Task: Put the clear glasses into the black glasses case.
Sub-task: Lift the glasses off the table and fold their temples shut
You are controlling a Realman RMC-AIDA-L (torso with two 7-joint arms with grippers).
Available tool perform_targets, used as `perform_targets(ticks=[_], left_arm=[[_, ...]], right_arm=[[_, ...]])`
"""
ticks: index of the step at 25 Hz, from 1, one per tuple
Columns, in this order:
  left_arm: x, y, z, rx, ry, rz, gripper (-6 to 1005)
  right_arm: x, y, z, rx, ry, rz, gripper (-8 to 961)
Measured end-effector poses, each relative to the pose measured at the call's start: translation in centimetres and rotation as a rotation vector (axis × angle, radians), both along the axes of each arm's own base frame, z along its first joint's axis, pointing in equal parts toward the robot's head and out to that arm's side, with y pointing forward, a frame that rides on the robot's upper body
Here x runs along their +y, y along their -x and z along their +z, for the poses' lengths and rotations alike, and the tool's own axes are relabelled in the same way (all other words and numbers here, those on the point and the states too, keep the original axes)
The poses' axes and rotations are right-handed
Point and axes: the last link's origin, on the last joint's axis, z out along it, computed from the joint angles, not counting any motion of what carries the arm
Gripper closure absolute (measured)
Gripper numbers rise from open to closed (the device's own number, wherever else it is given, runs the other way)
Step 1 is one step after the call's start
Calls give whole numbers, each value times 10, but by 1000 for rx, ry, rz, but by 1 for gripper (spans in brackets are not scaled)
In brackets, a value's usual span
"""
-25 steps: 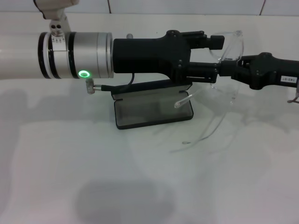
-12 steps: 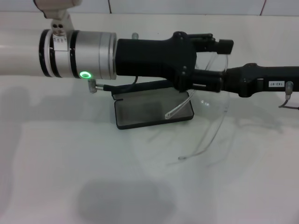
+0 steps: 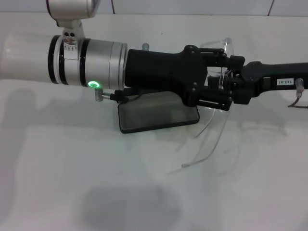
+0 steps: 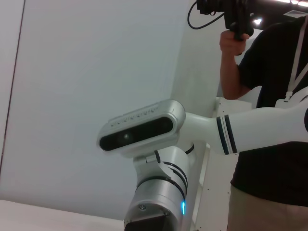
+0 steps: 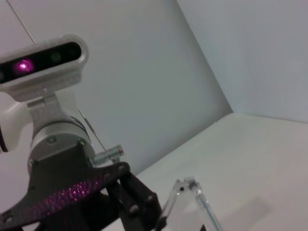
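Right of frame centre, only the right hand point(image 3: 230, 86) clamps the clear glasses point(image 3: 217, 103) above the open black glasses case point(image 3: 158, 111) on the white desk point(image 3: 72, 173).

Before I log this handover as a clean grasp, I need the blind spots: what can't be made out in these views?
- Head view: the far edge of the black glasses case is covered by the left gripper.
- Head view: where the right gripper's fingers meet the clear glasses is lost behind black housings.
- Left wrist view: faces away from the table; no case, no glasses.
- Right wrist view: only a corner of the glasses, cut off by the edge.
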Motion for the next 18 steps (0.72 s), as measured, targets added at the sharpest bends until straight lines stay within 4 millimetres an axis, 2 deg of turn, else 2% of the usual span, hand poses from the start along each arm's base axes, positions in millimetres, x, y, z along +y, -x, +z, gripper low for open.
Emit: perform_targets(ticks=[10, 18], left_arm=[[3, 0, 1, 5, -17, -3, 226], [6, -3, 7, 1, -42, -15, 226]], right_arm=[[1, 4, 5, 13, 17, 9, 836], [-7, 3, 8, 23, 71, 12, 836]])
